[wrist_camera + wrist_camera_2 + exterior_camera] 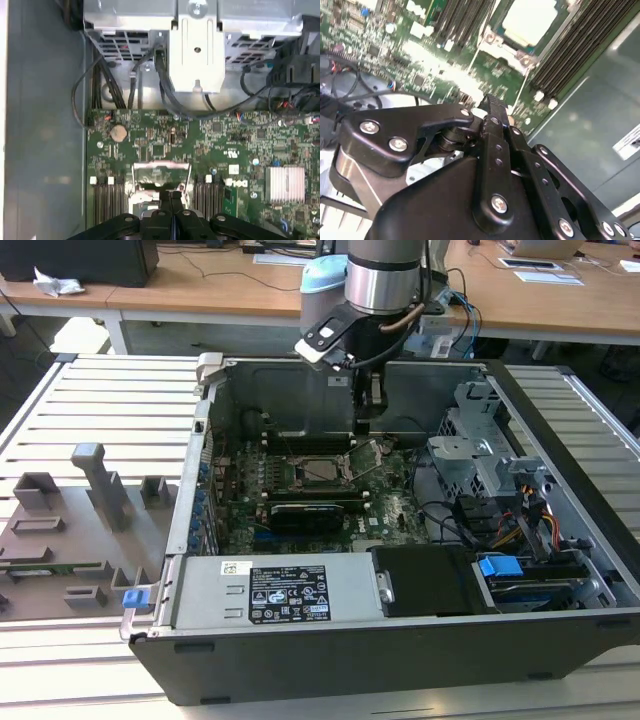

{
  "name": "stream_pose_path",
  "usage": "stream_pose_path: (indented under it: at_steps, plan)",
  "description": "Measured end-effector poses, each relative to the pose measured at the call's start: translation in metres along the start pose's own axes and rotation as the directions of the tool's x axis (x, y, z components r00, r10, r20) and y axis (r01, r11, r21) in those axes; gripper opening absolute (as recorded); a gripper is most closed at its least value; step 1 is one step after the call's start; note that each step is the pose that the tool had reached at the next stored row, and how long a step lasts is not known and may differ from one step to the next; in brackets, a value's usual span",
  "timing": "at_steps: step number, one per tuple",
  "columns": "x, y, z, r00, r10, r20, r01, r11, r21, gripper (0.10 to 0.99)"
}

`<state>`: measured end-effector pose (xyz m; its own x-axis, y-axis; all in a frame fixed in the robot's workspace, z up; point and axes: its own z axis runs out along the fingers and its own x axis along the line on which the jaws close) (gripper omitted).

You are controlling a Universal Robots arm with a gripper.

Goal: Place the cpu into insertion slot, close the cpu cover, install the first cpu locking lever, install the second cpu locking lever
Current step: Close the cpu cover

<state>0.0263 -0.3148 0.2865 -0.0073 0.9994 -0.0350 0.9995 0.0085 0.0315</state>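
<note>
- Nearest the exterior camera, the black wall of the computer case (400,660) is facing the lens. The case is lying open on the slatted tabletop (110,400), which is letting the arm reach in from above.
- At the exterior view's left, a grey fixture tray (60,540) is sitting outside the case, well apart from the work. Its pockets are probably serving as parking spots for parts.
- Just inside the near wall, the power supply (280,592) is lying flat, leaving the green circuit board (235,515) beyond it exposed.
- Mid-board, the cpu (320,471) is already resting in the insertion slot (293,472). The cpu cover (161,166) seems to be lying down around it, its window framing the chip's metal top.
- Just beside the slot, toward the exterior view's right, a thin locking lever (366,456) is slanting upward, so I judge the cover is not being clamped down yet.
- Over that edge of the slot, the gripper (365,430) is hanging nose-down. In the first wrist view its jaws are pressing tight together with nothing visible between them, probably making one narrow tip for pushing rather than grasping.
- Farther toward the exterior view's right, the metal drive cage (480,445) and a blue cable tab (500,566) are sitting clear of the arm.
</note>
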Motion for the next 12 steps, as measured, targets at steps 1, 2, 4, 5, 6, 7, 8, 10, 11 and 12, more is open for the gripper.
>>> stream_pose_path:
  at_steps: [1, 2, 4, 5, 6, 7, 8, 10, 11, 12]
  plan:
    - [0.0000, 0.0188, 0.0005, 1.0000, 0.000, 0.0017, 0.000, 1.0000, 0.000, 0.106]
    - [0.0000, 0.0255, 0.0007, 1.0000, 0.000, 0.0026, 0.000, 1.0000, 0.000, 0.106]
    - [-0.0001, 0.0326, 0.0009, 1.0000, 0.000, 0.0038, 0.000, 1.0000, 0.000, 0.106]
    - [-0.0001, 0.0352, 0.0009, 1.0000, 0.000, 0.0041, 0.000, 1.0000, 0.000, 0.106]
    - [-0.0001, 0.0395, 0.0011, 1.0000, 0.000, 0.0046, 0.000, 1.0000, 0.000, 0.106]
    - [-0.0002, 0.0442, 0.0013, 1.0000, 0.000, 0.0050, 0.000, 1.0000, 0.000, 0.106]
    - [-0.0002, 0.0478, 0.0014, 1.0000, 0.000, 0.0053, 0.000, 1.0000, 0.000, 0.106]
    - [-0.0002, 0.0514, 0.0015, 1.0000, 0.000, 0.0054, 0.000, 1.0000, 0.000, 0.106]
    - [-0.0002, 0.0534, 0.0016, 1.0000, 0.000, 0.0055, 0.000, 1.0000, 0.000, 0.106]
    - [-0.0002, 0.0551, 0.0016, 1.0000, 0.000, 0.0055, 0.000, 1.0000, 0.000, 0.106]
